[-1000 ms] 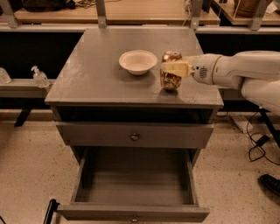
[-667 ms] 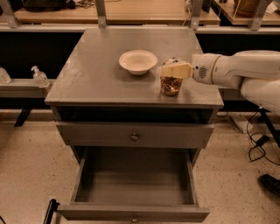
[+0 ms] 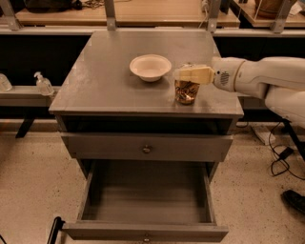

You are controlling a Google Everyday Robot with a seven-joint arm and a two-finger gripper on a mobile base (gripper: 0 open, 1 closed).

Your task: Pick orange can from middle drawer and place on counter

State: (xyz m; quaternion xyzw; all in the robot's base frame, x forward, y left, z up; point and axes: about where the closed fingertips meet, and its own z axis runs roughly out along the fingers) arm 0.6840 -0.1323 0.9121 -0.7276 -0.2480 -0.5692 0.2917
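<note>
The orange can stands upright on the grey counter, near its right front edge. My gripper reaches in from the right and is open around the can's upper part; one cream finger crosses the can's front and hides its top. The middle drawer is pulled open below and its inside looks empty.
A white bowl sits on the counter just left of the can. A shut drawer front with a knob lies above the open drawer. A light wooden bench runs behind. A pump bottle stands at left. Cables lie at right.
The gripper has risen a little, and the can is slightly nearer the front, resting on the counter. The bowl and drawers have not moved.
</note>
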